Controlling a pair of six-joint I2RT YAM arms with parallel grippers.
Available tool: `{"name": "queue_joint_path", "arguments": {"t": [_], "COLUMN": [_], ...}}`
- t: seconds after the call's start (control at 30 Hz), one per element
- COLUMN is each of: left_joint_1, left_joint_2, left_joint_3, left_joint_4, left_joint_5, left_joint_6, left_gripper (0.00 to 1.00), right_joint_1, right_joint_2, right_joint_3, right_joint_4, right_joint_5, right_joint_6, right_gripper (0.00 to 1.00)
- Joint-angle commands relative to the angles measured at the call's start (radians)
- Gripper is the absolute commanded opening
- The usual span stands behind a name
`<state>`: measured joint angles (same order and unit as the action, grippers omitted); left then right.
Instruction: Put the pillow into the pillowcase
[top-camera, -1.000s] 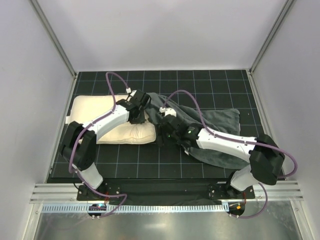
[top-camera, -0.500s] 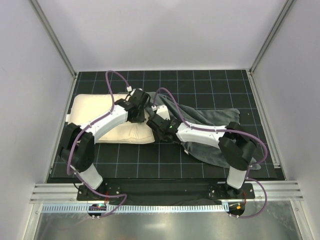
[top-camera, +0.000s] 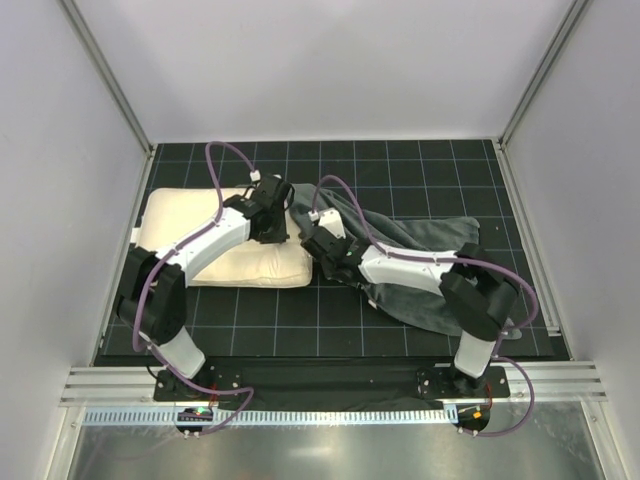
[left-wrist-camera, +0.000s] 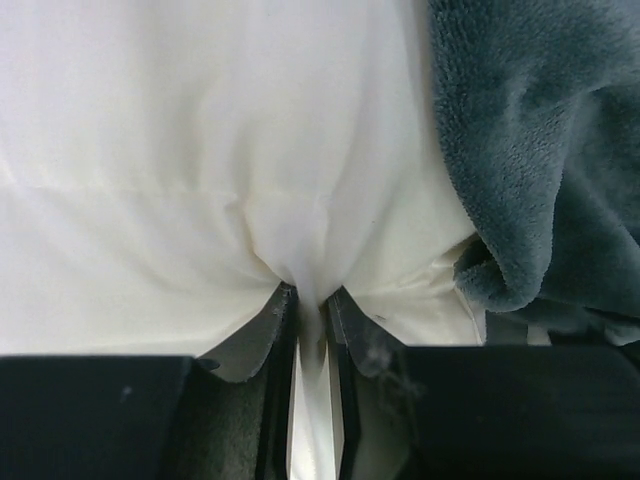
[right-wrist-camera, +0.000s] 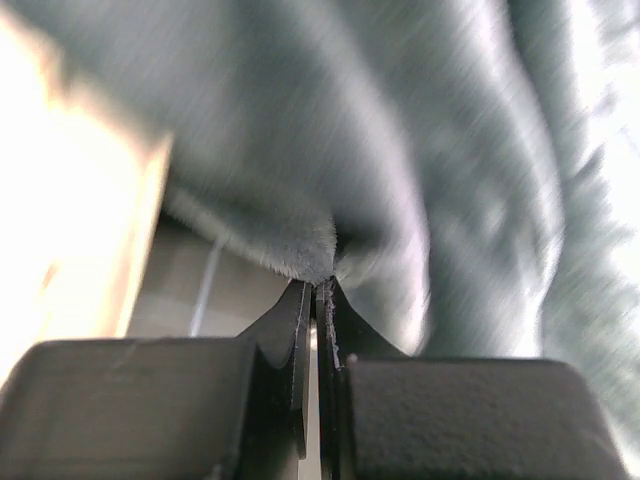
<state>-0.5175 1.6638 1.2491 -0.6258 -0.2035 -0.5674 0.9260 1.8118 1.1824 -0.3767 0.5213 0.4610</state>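
Note:
The cream pillow (top-camera: 195, 245) lies flat at the left of the black gridded mat. My left gripper (top-camera: 279, 207) is at its far right corner, shut on a pinched fold of the pillow's cover (left-wrist-camera: 310, 240). The grey plush pillowcase (top-camera: 430, 255) lies crumpled to the right, and its edge (left-wrist-camera: 540, 150) touches that pillow corner. My right gripper (top-camera: 309, 238) is at the pillowcase's left end, shut on the rim of the grey plush (right-wrist-camera: 300, 250). The right wrist view is blurred; the pillow (right-wrist-camera: 60, 210) shows bright at its left.
The black gridded mat (top-camera: 330, 320) is ringed by white walls, with metal frame posts (top-camera: 110, 80) at the back corners. A metal rail (top-camera: 330, 385) runs along the near edge by the arm bases. Both forearms reach in low towards the middle of the mat.
My right gripper has come down at the pillowcase's left end and closed on its edge. The left gripper has hardly moved while gripping the pillow.

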Motion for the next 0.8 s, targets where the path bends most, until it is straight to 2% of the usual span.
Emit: {"name": "queue_joint_path", "arguments": {"t": [0.0,0.1,0.13,0.23,0.43,0.5,0.57,0.67,0.7,0.73,0.77], "left_joint_1": [0.025,0.024,0.024,0.024,0.025,0.024,0.024,0.024,0.013,0.007,-0.001], "left_joint_2": [-0.004,0.001,0.002,0.008,0.04,0.06,0.074,0.097,0.087,0.073,0.053], "left_joint_3": [0.039,0.067,0.075,0.098,0.134,0.135,0.127,0.121,0.119,0.112,0.105], "left_joint_4": [-0.002,-0.003,-0.008,-0.018,-0.038,-0.049,-0.043,-0.031,-0.038,-0.041,-0.046], "left_joint_5": [-0.04,-0.056,-0.063,-0.105,-0.207,-0.24,-0.237,-0.202,-0.197,-0.206,-0.218], "left_joint_6": [0.015,0.003,-0.003,-0.02,-0.019,-0.019,-0.026,-0.031,-0.032,-0.032,-0.031], "left_gripper": [0.18,0.18,0.18,0.18,0.17,0.17,0.17,0.18,0.2,0.26,0.31], "right_joint_1": [0.056,0.097,0.108,0.163,0.247,0.249,0.249,0.247,0.249,0.249,0.249], "right_joint_2": [-0.161,-0.261,-0.294,-0.305,-0.359,-0.434,-0.526,-0.568,-0.562,-0.553,-0.531], "right_joint_3": [-0.069,-0.135,-0.147,-0.159,-0.216,-0.26,-0.309,-0.342,-0.339,-0.328,-0.319], "right_joint_4": [0.045,0.03,0.022,-0.069,-0.186,-0.188,-0.173,-0.166,-0.18,-0.192,-0.217], "right_joint_5": [-0.117,-0.236,-0.344,-0.469,-0.486,-0.48,-0.491,-0.497,-0.488,-0.475,-0.448], "right_joint_6": [0.001,-0.004,-0.018,-0.039,0.028,0.057,0.082,0.084,0.082,0.079,0.077], "right_gripper": [0.04,0.04,0.04,0.04,0.04,0.04,0.04,0.05,0.15,0.31,0.36]}}
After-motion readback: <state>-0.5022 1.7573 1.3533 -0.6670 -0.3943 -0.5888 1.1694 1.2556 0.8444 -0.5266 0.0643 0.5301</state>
